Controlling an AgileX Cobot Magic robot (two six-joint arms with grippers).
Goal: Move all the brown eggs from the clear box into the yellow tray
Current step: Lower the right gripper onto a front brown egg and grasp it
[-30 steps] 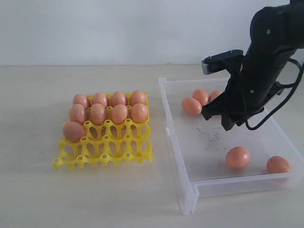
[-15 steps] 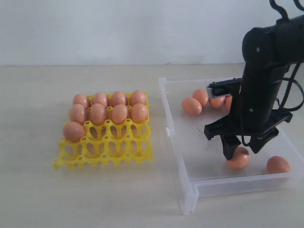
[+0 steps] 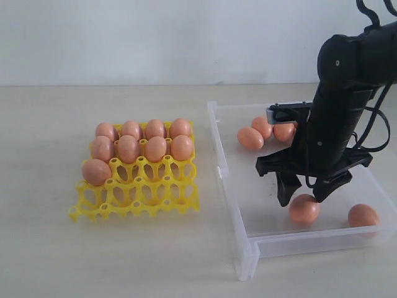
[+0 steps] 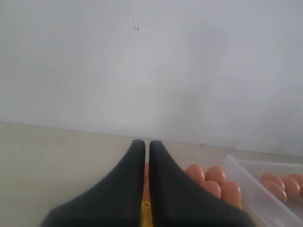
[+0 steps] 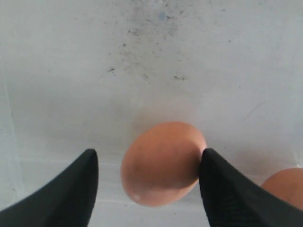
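Note:
The yellow tray lies at the left with several brown eggs filling its back rows and one more in the third row. The clear box at the right holds at least four eggs at its back and one near the front right corner. My right gripper stands open, pointing down, with its fingers either side of another egg. In the right wrist view one finger touches this egg and the other stands apart. My left gripper is shut and holds nothing, out of the exterior view.
The box floor carries dark specks. The tray's two front rows are open cups but for one egg at the left. Bare tabletop lies in front of the tray and between the tray and the box. A white wall closes the back.
My right gripper came from the back of the box to the front, dropped down over the egg and opened part way. The egg shifted slightly to the left.

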